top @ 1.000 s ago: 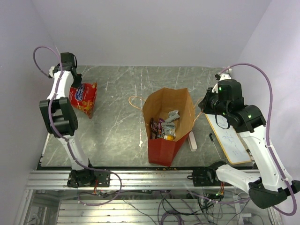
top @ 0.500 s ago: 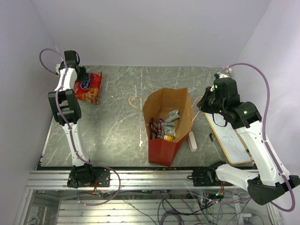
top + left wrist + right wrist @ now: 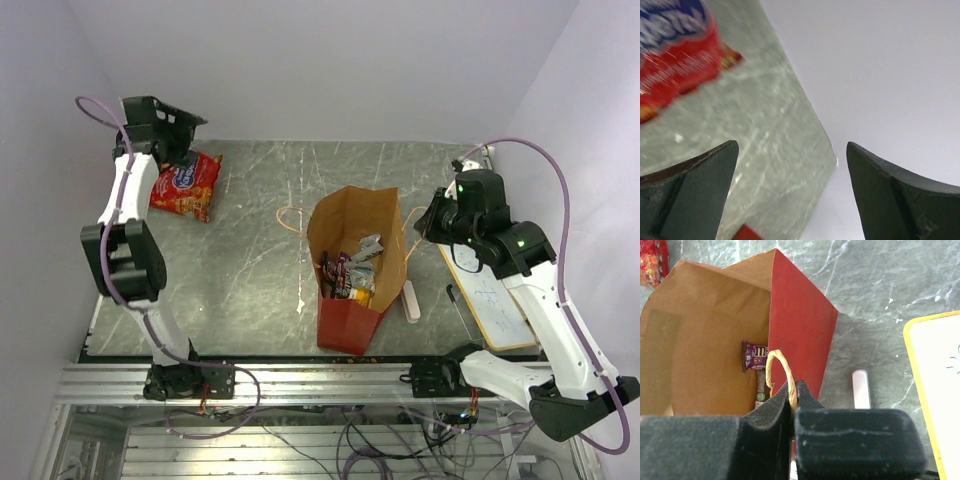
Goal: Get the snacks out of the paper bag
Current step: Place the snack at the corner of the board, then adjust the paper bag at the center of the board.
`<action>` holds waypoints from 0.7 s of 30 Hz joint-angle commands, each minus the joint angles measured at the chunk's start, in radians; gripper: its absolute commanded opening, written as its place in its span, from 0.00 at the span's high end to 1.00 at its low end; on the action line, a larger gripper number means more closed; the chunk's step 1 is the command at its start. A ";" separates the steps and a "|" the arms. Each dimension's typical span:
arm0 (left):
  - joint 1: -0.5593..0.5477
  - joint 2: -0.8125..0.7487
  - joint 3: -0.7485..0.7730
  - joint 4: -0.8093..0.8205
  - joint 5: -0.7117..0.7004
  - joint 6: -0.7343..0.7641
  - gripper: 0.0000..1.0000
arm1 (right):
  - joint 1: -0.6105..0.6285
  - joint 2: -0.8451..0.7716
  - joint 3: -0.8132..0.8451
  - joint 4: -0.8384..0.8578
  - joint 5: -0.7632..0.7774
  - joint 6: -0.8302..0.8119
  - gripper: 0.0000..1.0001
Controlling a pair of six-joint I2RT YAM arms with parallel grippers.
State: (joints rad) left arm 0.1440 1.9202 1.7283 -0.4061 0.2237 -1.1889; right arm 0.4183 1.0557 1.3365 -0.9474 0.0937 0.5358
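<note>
The paper bag (image 3: 345,322), red outside and brown inside, lies open in the middle of the table. Several snacks (image 3: 350,275) lie inside it, among them a dark purple candy pack (image 3: 755,356). My right gripper (image 3: 794,387) is shut on the bag's tan loop handle (image 3: 777,360) at its right rim (image 3: 432,222). A red-orange chip bag (image 3: 187,185) lies flat on the table at the back left, blurred in the left wrist view (image 3: 675,45). Just above it my left gripper (image 3: 185,135) stands wide open and empty (image 3: 792,147).
A white oblong eraser (image 3: 411,300) lies just right of the bag. A small whiteboard (image 3: 490,300) and a dark pen (image 3: 457,305) lie further right. The bag's other handle (image 3: 288,215) loops out on its left. Walls close the table's back and sides.
My left gripper has opened and let go of the chip bag, which now lies flat at the back left. The left arm has lifted. The right gripper still holds the handle.
</note>
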 commanded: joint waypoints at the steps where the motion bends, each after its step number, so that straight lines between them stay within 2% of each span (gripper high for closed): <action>1: -0.110 -0.184 -0.113 0.016 0.153 0.129 0.00 | 0.003 -0.042 -0.039 0.052 -0.054 -0.060 1.00; 7: -0.324 -0.458 -0.306 -0.088 0.115 0.189 0.01 | 0.004 -0.081 -0.092 0.104 -0.125 -0.090 1.00; 12: -0.483 -0.702 -0.419 -0.130 0.056 0.144 0.01 | 0.002 -0.097 -0.122 0.147 -0.169 -0.108 1.00; 18: -0.677 -0.826 -0.434 -0.291 -0.065 0.104 0.01 | 0.002 -0.127 -0.173 0.166 -0.243 -0.110 1.00; 21: -0.739 -0.843 -0.478 -0.337 -0.102 0.082 0.02 | 0.002 -0.131 -0.175 0.153 -0.249 -0.097 1.00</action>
State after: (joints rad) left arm -0.5289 1.0794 1.3010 -0.6239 0.2108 -1.0729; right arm 0.4183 0.9463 1.1706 -0.8089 -0.1131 0.4393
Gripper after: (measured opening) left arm 0.987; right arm 0.006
